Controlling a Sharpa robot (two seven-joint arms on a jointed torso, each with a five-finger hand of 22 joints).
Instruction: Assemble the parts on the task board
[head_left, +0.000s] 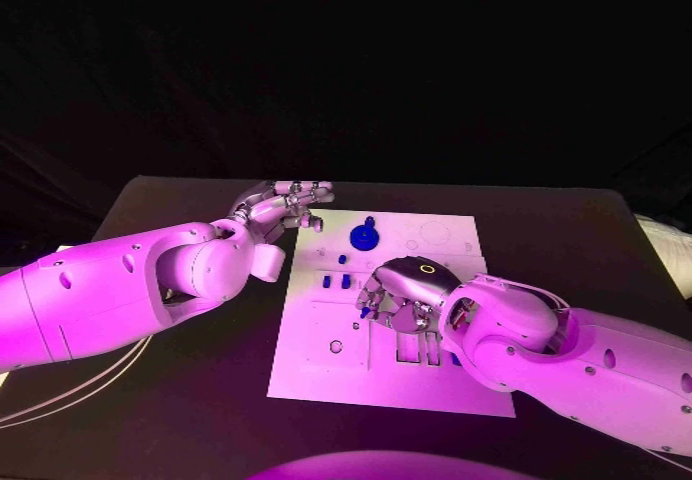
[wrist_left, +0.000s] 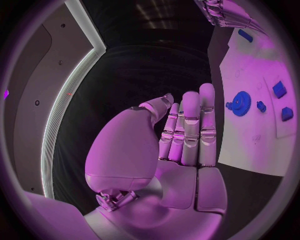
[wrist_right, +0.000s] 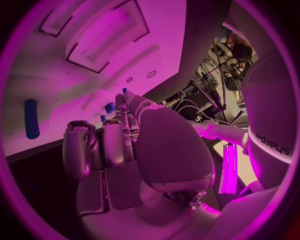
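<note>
Right hand working over the board's middle

Left hand (head_left: 284, 207) is hovering at the board's (head_left: 325, 370) far left corner, fingers straight and side by side, holding nothing; in the left wrist view it (wrist_left: 187, 131) is standing off the board edge with no part touching it. Gear (head_left: 365, 238) is lying flat on the board just beside that hand, apart from it. Small blue parts (head_left: 336, 284) are sitting in a row on the board's left half, between gear and right hand. Right hand (head_left: 400, 297) is bending down over the board's middle, fingers curled close to a blue piece at their tips; whether they are actually pinching it, I cannot tell. Slots (head_left: 415, 349) in the board are lying partly under that hand, and what is in them is hidden. Judging from this, a small part is being picked or seated; next comes a careful alignment over a slot before pressing down.
</note>
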